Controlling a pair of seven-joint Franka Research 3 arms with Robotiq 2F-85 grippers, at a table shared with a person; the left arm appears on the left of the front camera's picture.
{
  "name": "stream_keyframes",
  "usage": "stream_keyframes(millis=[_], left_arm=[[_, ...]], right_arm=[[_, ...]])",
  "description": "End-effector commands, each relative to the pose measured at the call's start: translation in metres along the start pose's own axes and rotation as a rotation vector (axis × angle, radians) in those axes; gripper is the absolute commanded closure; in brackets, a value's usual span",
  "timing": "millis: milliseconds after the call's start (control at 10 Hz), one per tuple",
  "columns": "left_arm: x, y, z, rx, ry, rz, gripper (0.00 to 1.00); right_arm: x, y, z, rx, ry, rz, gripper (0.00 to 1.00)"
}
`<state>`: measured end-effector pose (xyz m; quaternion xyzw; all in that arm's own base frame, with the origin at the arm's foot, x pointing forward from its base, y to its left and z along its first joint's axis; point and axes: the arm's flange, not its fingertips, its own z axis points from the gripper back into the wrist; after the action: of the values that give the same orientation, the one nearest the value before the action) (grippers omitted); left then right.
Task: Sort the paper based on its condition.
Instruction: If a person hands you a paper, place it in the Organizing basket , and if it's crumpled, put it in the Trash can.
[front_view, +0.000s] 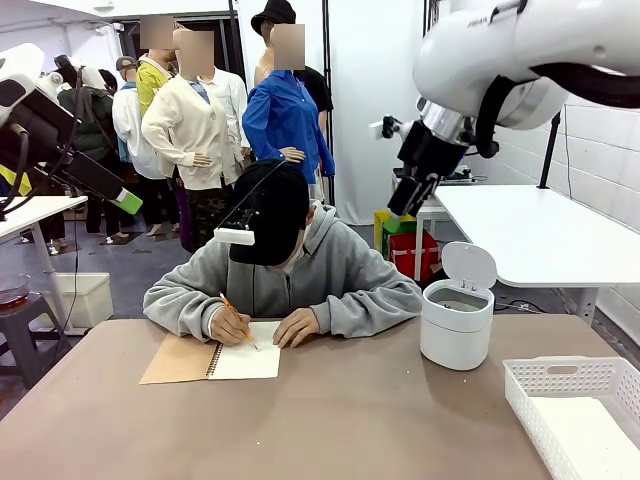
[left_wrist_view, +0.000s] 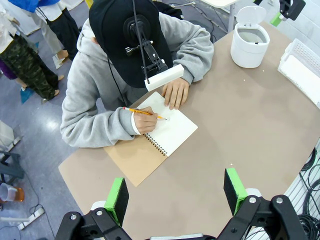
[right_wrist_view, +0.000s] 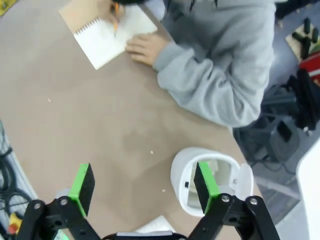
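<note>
Fingers (left_wrist_view: 118, 199) of the left gripper (left_wrist_view: 176, 195) stood wide apart, nothing between the green pads, high above the table (left_wrist_view: 240, 130). Same with the right gripper (right_wrist_view: 142, 187): spread wide, empty, hung over the bin (right_wrist_view: 207, 182).

Judged barely begun: no loose sheet out yet, nothing sorted. Paper (left_wrist_view: 167, 127) still bound as the top page of the notebook (left_wrist_view: 137, 160), under the person's hands, with a pencil (left_wrist_view: 142, 113) at work on it. Left to do, by that reckoning: tearing the sheet free, handing over, placing by condition.

Thin, matte white page; brown cardboard cover folded flat beside it; wire spiral down the middle. Round, smooth white plastic bin, hinged lid up, hollow inside. Rectangular white tray (front_view: 560, 385) at the right corner, perforated lattice walls, something flat and white on its floor. Dull tan tabletop, faintly speckled.
</note>
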<state>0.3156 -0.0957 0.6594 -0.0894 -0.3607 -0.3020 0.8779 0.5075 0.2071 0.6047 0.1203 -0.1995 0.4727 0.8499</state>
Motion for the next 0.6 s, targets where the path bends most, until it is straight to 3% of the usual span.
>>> stream_keyframes(millis=[0, 300, 500], left_arm=[[0.000, 0.000, 0.000, -0.015, -0.005, 0.018, 0.00], [0.000, 0.000, 0.000, -0.015, -0.005, 0.018, 0.00], [0.000, 0.000, 0.000, -0.015, -0.005, 0.018, 0.00]], right_arm=[[0.020, -0.003, 0.005, 0.059, -0.067, 0.050, 0.00], [0.047, 0.028, 0.038, 0.040, -0.139, 0.155, 0.00], [0.042, 0.059, 0.056, 0.116, -0.128, 0.177, 0.00]])
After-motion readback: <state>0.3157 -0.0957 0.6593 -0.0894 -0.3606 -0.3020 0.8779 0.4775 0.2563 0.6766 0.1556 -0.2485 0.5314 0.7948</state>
